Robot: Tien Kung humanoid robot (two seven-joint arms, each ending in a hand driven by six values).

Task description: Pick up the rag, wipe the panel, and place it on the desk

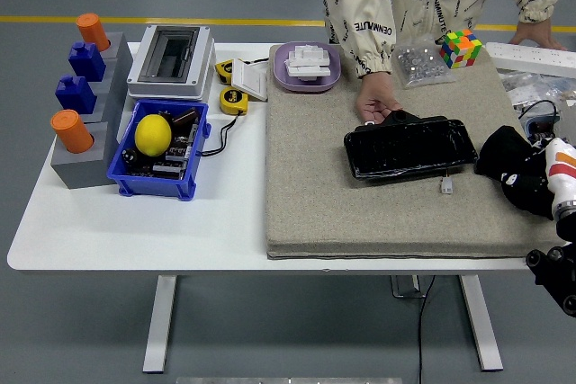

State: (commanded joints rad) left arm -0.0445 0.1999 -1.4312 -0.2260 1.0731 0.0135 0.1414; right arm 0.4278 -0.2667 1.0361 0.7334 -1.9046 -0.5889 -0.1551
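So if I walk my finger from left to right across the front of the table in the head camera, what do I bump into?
Grey block stand → blue bin holding a yellow lemon → tan mat → black panel → black rag → the robot's right hand.

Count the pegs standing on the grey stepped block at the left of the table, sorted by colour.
Orange round plastic pegs: 2
Blue square plastic pegs: 2
Total: 4, all on the grey stepped block.
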